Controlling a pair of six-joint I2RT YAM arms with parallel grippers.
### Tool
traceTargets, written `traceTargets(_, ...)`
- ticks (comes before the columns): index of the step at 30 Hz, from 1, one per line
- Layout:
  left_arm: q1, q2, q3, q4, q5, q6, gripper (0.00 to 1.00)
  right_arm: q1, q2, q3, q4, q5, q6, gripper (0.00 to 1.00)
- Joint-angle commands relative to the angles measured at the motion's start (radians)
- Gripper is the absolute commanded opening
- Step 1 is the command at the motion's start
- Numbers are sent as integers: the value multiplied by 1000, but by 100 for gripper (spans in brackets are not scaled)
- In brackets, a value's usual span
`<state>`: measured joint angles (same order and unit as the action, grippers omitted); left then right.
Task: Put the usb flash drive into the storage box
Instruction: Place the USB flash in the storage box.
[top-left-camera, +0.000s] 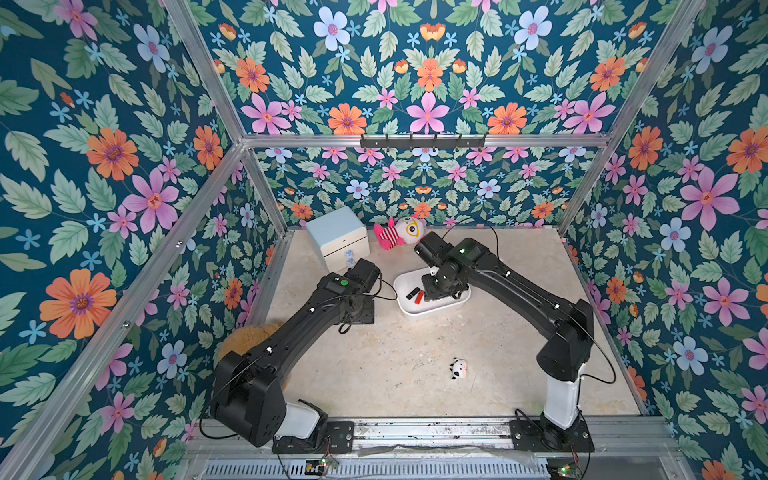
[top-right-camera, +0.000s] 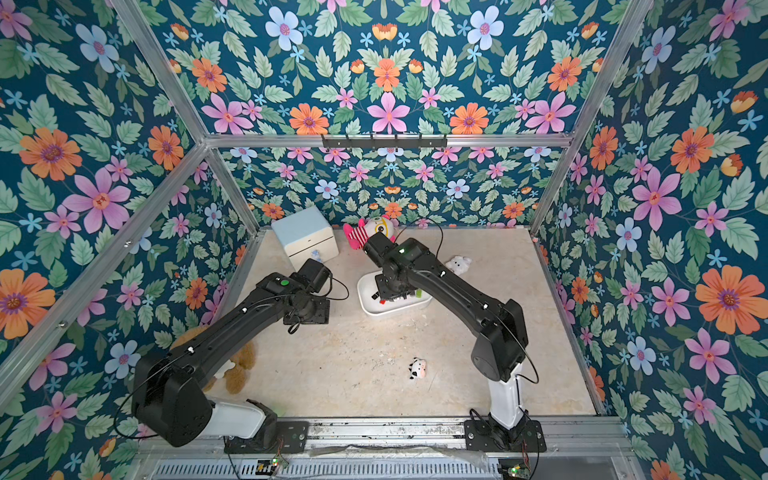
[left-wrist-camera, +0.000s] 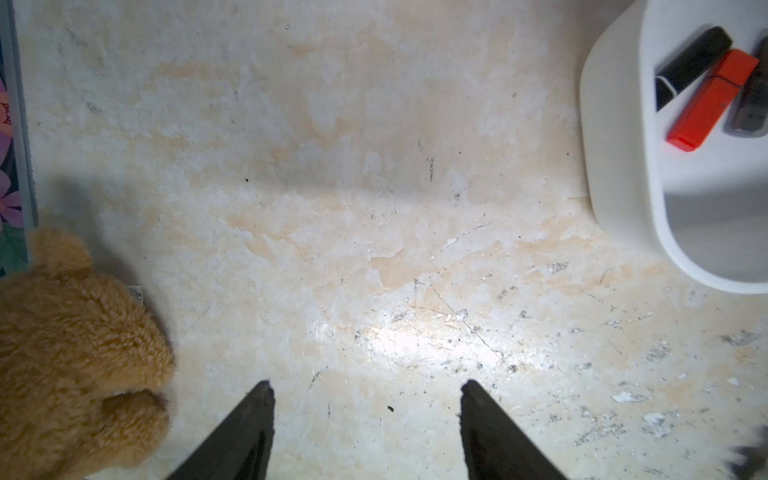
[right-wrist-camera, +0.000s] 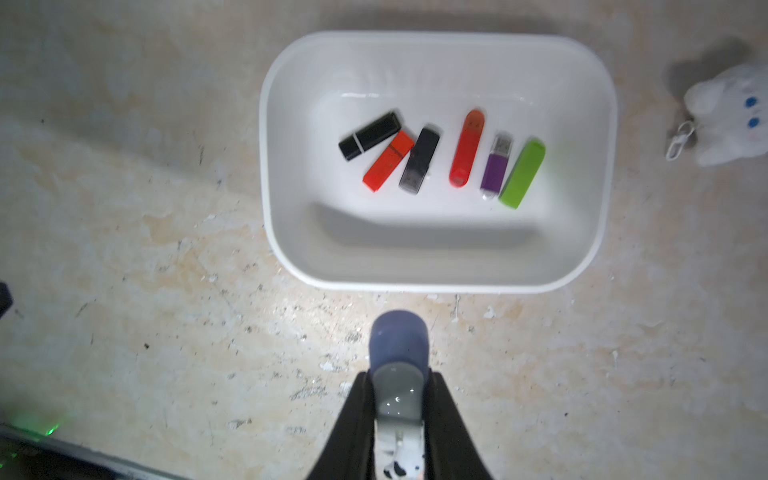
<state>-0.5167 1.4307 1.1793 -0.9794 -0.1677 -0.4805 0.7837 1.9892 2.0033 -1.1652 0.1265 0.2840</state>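
I'm pinching the flash drive in my right gripper, fingers closed tight on its grey half, the rounded blue end poking out ahead. It's reading to me as a light, stiff stick of smooth plastic. There's nothing to crush, but it's slick, so I'm judging the straight grey middle the place to be squeezing, not the rounded tip. Its tip is showing just outside the near wall of the storage box, and how high up I can't tell. Inside the box, six other drives are lying loose toward the far wall, leaving the near strip bare. Past one short end of the box a white plush toy is sitting. My left gripper is hovering wide open, holding nothing, over the table beside the box, with a brown teddy bear farther out.
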Motion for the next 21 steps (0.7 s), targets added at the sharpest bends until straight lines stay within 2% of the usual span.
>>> traceTargets(1,19,31,17,16,30,38,73,-37,102,124,-95,-3,-67,0)
traceTargets(8,59,91,32,41,61,70,73,-98,297,322,-135,-27,-93,0)
traceTargets(21,79,128,-12,93,92,84,73,-141,458,369,-61,-38,-95,0)
